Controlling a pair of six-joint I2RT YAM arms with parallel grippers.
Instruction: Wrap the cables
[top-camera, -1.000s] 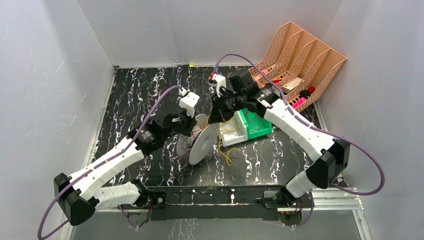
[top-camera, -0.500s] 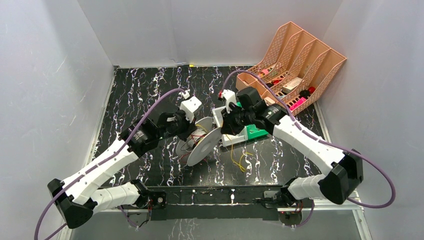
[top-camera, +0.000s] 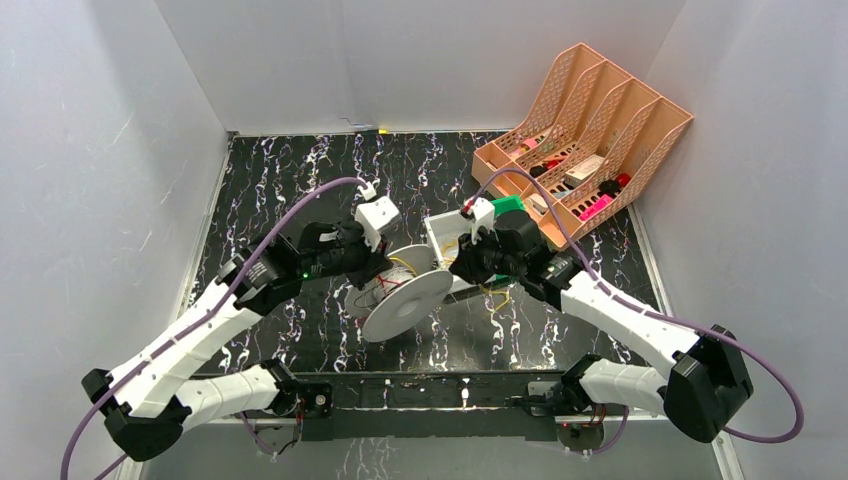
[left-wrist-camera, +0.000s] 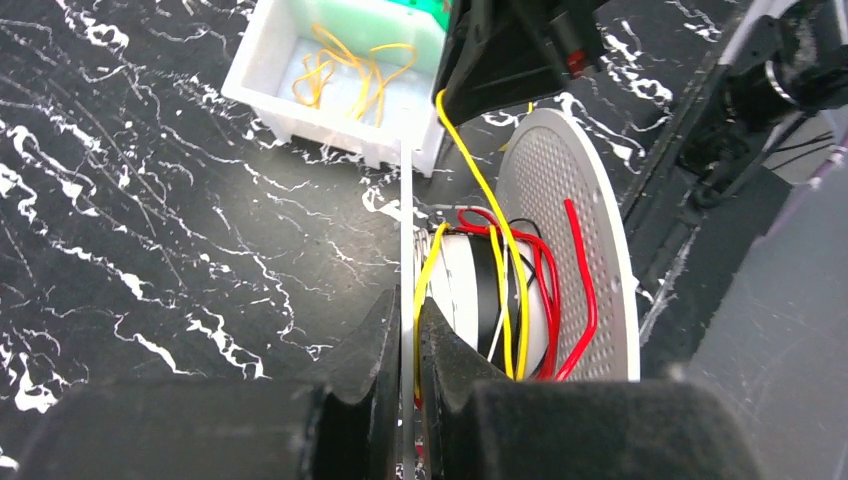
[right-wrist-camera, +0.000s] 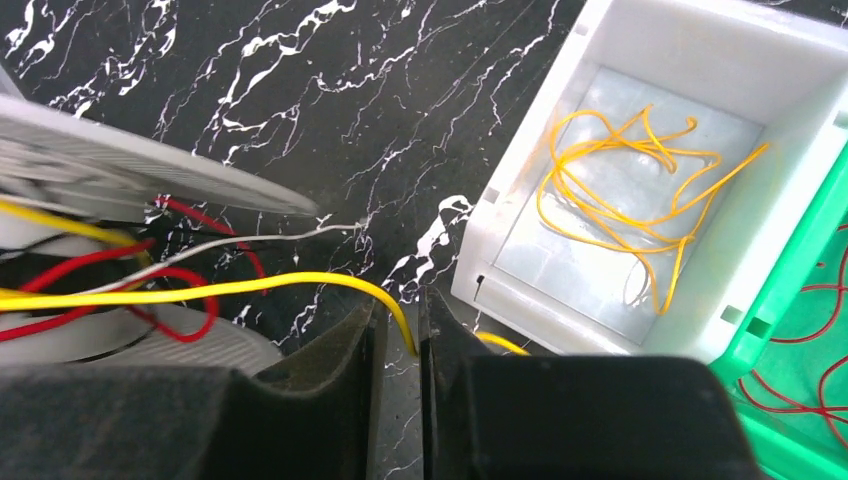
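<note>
Within the last second the right gripper (right-wrist-camera: 401, 308) has swung down from the spool's (top-camera: 405, 303) 12 o'clock to its 2 o'clock. Its fingers have eased apart, and the yellow cable (right-wrist-camera: 250, 290) runs loose between them onto the hub. Likely one turn is laid and a regrip comes next. The left gripper (left-wrist-camera: 407, 305), reaching in from 10 o'clock, pinches the spool's flange, holding it tilted.

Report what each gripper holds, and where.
Left fingers pinch the white spool by its far flange's rim. A yellow cable runs between the right fingers, which stand slightly apart: seemingly no hold.
</note>
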